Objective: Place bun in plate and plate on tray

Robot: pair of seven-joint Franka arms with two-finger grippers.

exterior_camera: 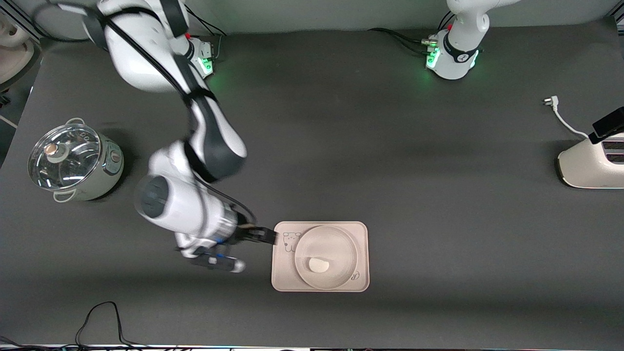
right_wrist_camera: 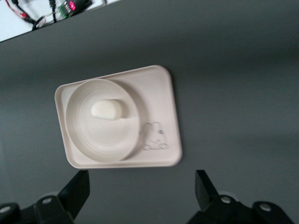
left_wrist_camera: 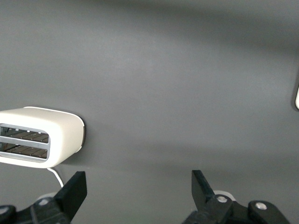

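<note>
Two steps of the task are looking finished in the front view: the bun (exterior_camera: 319, 264) is lying in the plate (exterior_camera: 336, 246), toward the side nearer the front camera, and the plate is sitting on the tray (exterior_camera: 363, 258), covering most of it. The right hand (exterior_camera: 265, 236) is hanging just beside the tray's edge toward the right arm's end of the bench (exterior_camera: 438, 170), holding nothing. A lidded pot (exterior_camera: 73, 163) is standing at that same end, a toaster (exterior_camera: 592, 165) at the left arm's end. Only the left arm's base and gripper fingers are showing here, so that arm is waiting.

The left wrist view is showing the left hand (left_wrist_camera: 138, 189) with fingers spread wide and empty, over bare bench with the toaster (left_wrist_camera: 39, 135) nearby.

The right wrist view is showing the right hand (right_wrist_camera: 142, 189) wide open and empty, apart from the tray (right_wrist_camera: 161, 93); the plate (right_wrist_camera: 103, 140) is resting inside the tray's rim, and the bun (right_wrist_camera: 106, 109) is sitting in it.

By my judgement, nothing is left to place, so the next move is calling only for drawing the right arm clear without nudging the tray.
</note>
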